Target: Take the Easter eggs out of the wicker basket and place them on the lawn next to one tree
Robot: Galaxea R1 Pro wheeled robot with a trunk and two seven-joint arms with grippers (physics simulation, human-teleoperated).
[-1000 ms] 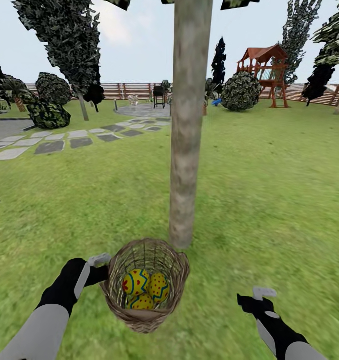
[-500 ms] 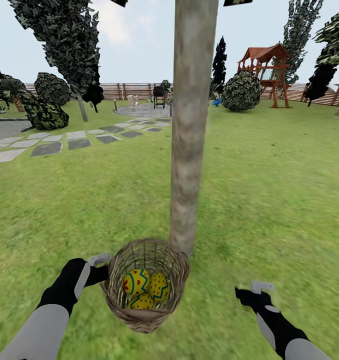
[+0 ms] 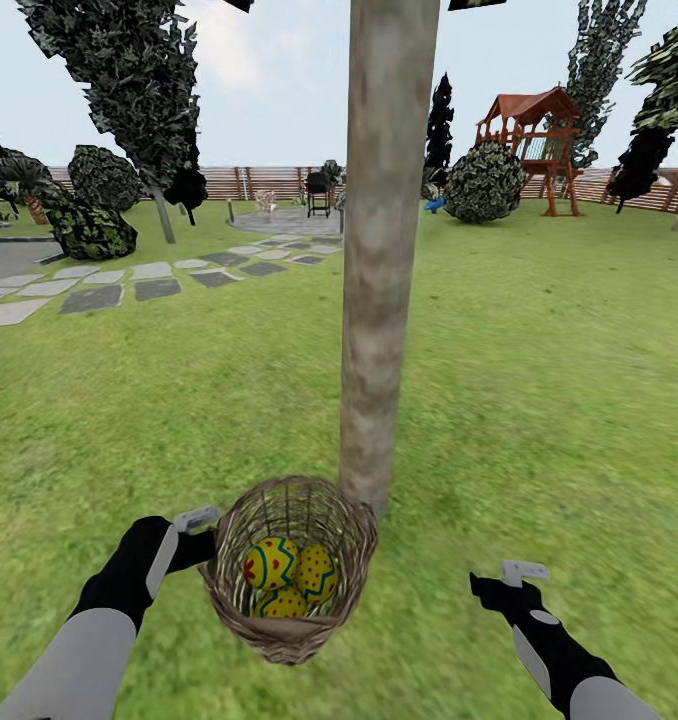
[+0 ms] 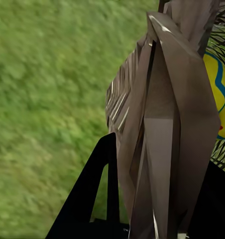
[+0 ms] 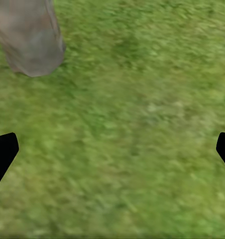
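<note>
The left fingers [image 4: 100, 199] pinch the rim of the wicker basket [image 3: 291, 565], held above the lawn [image 3: 539, 380]; the right fingers [image 5: 3, 152] are spread wide over bare grass. The tree [image 3: 379, 260] rises from the lawn just behind the basket, its trunk base close to the far rim. Three Easter eggs [image 3: 287, 578] lie together inside the basket, touching one another.
</note>
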